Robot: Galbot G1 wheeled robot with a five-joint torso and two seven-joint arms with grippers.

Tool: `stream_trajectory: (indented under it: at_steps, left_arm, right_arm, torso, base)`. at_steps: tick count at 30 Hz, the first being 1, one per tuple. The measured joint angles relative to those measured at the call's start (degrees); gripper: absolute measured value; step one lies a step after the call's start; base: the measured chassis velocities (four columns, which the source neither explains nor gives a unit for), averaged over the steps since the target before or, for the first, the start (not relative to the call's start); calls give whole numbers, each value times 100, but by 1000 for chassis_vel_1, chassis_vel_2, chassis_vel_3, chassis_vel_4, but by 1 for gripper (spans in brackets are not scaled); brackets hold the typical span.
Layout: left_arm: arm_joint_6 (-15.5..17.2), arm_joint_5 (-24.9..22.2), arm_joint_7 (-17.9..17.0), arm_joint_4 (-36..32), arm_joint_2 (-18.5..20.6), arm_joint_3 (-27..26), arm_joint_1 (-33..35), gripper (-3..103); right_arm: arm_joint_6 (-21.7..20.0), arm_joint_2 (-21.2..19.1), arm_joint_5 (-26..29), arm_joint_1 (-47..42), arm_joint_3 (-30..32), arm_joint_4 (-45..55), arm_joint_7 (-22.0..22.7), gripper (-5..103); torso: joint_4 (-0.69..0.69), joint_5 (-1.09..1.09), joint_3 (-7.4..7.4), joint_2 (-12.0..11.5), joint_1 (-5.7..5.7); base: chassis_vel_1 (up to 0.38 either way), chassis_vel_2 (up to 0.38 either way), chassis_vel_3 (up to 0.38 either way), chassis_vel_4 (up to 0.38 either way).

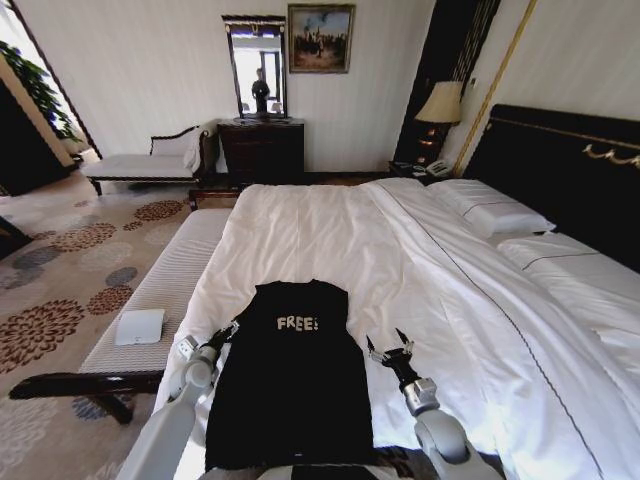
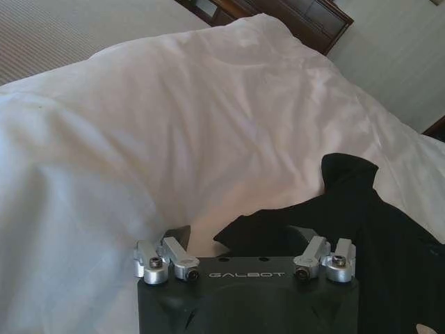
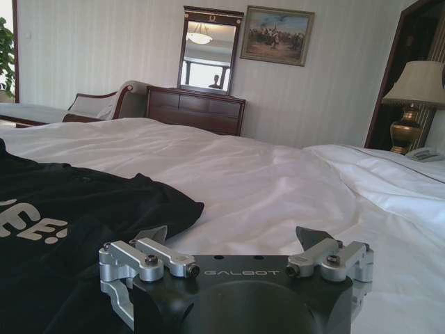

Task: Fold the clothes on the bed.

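The shirt (image 1: 295, 380) is flanked by 2 opened grippers, left (image 1: 226, 333) at its sleeve, right (image 1: 390, 350) just beside.

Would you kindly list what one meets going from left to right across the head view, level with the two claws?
Patterned carpet → pale bench → left claw → black T-shirt → right claw → bed's white duvet.

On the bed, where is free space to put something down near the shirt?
Bare white bed lies beyond the black T-shirt toward the dresser, and right of it toward the pillows. It is crowded at the sleeves, by the left gripper and right gripper.
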Motion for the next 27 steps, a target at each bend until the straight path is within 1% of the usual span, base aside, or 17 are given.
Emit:
stream_trajectory:
  at_steps: [2,5,6,9,10,11,12,15,16,18,19,21,22,24,27]
  left_arm:
    - [2,4,-1,11,-20,7,-30,78]
    - [43,44,-55,52,-65,61,-111,62]
    - [43,44,-55,52,-65,61,-111,62]
    - [98,127,-112,83,-81,118,-139,46]
    - [98,127,-112,83,-81,118,-139,46]
    - [107,127,-123,83,-83,120,-139,41]
    - [111,126,-131,83,-82,120,-138,41]
    - [109,122,-141,72,-52,84,-112,24]
    - [109,122,-141,72,-52,84,-112,24]
    - [107,94,-163,39,-17,41,-91,14]
    - [102,87,-167,30,-5,26,-81,11]
    - [94,87,-168,21,8,13,-71,11]
    - [91,87,-169,15,14,4,-64,8]
    - [79,91,-167,-3,30,-16,-37,12]
    - [72,96,-160,-11,37,-34,-14,13]
  right_arm:
    - [-4,0,8,0,2,10,3,100]
    - [-12,-14,25,-3,5,22,9,100]
    - [-12,-14,25,-3,5,22,9,100]
    - [-35,-27,42,21,-1,35,20,100]
    - [-35,-27,42,21,-1,35,20,100]
    - [-40,-27,47,26,-2,45,23,100]
    - [-43,-27,51,26,-2,54,26,100]
    - [-45,-22,52,8,16,70,28,100]
    - [-45,-22,52,8,16,70,28,100]
    - [-45,-13,47,-2,22,70,28,100]
    - [-45,-7,44,-2,22,71,28,100]
    - [-45,0,41,-2,22,71,28,100]
    - [-45,5,39,-2,20,71,28,100]
    - [-45,11,36,-1,10,71,28,100]
    - [-45,13,35,-1,4,75,28,100]
  torso:
    - [0,0,0,0,0]
    - [-1,0,0,0,0]
    - [-1,0,0,0,0]
    - [0,0,0,0,0]
    - [0,0,0,0,0]
    - [-1,0,0,0,0]
    - [-1,-1,0,0,0]
    - [-1,-1,0,0,0]
    - [-1,-1,0,0,0]
    - [-1,0,0,0,0]
    - [-1,-1,0,0,0]
    - [0,-1,0,0,0]
    - [-1,-1,0,0,0]
    - [-1,-1,0,0,0]
    - [-1,-1,0,0,0]
  base:
    - [0,0,0,0]
    - [0,0,0,0]
    - [0,0,0,0]
    - [0,0,0,0]
    - [0,0,0,0]
    - [0,0,0,0]
    - [0,0,0,0]
    - [0,0,0,0]
    - [0,0,0,0]
    - [0,0,0,0]
    - [0,0,0,0]
    - [0,0,0,0]
    - [0,0,0,0]
    - [0,0,0,0]
    - [0,0,0,0]
